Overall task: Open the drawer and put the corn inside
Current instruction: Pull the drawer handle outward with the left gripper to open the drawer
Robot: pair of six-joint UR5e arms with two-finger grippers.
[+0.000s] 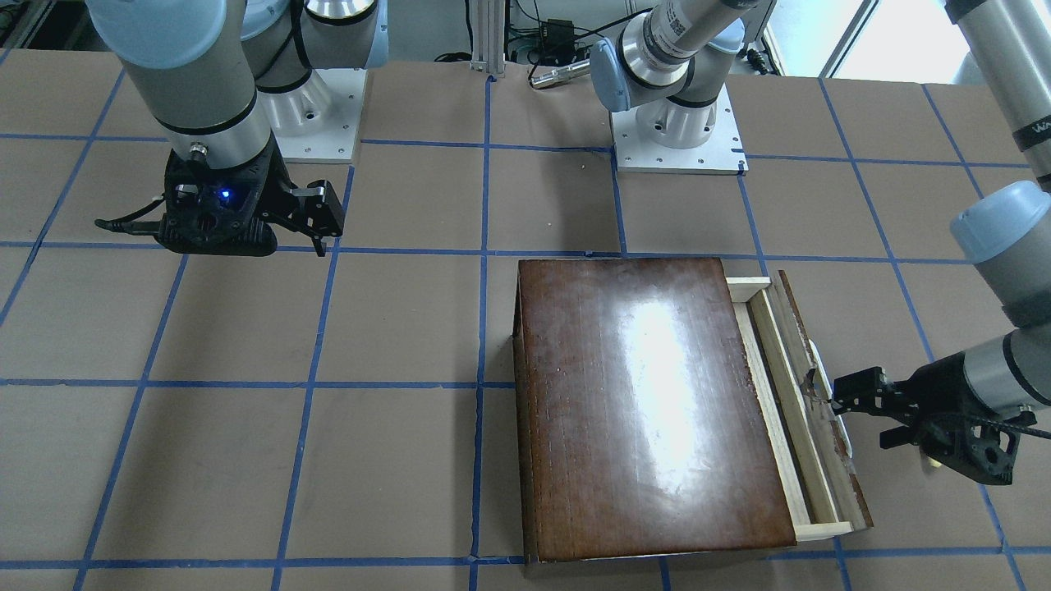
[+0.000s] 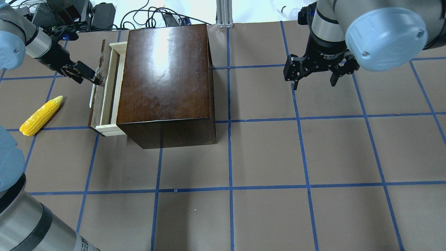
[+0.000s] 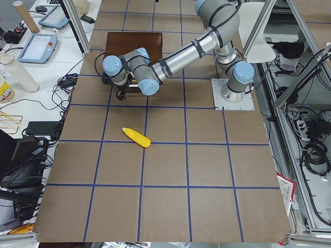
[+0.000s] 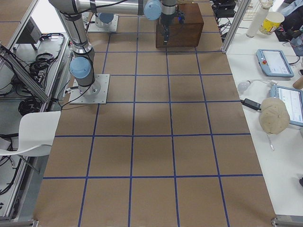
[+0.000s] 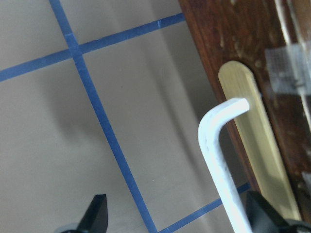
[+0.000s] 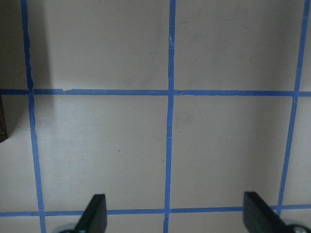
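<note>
The drawer (image 2: 108,87) stands pulled a little way out of the dark-brown box (image 2: 167,76) on the box's left side; it also shows in the front view (image 1: 788,394). My left gripper (image 2: 94,76) is at the drawer's front panel. In the left wrist view its fingers are spread wide, and the white handle (image 5: 218,160) lies between them, close to the right finger (image 5: 265,213). The yellow corn (image 2: 41,115) lies on the table left of the drawer, apart from it. My right gripper (image 2: 315,82) hangs open and empty above the table, far right of the box.
The table is brown with a blue tape grid (image 2: 229,139). Cables and boxes (image 2: 87,14) lie beyond the far edge behind the box. The arm bases (image 1: 677,139) stand at the robot's side of the table.
</note>
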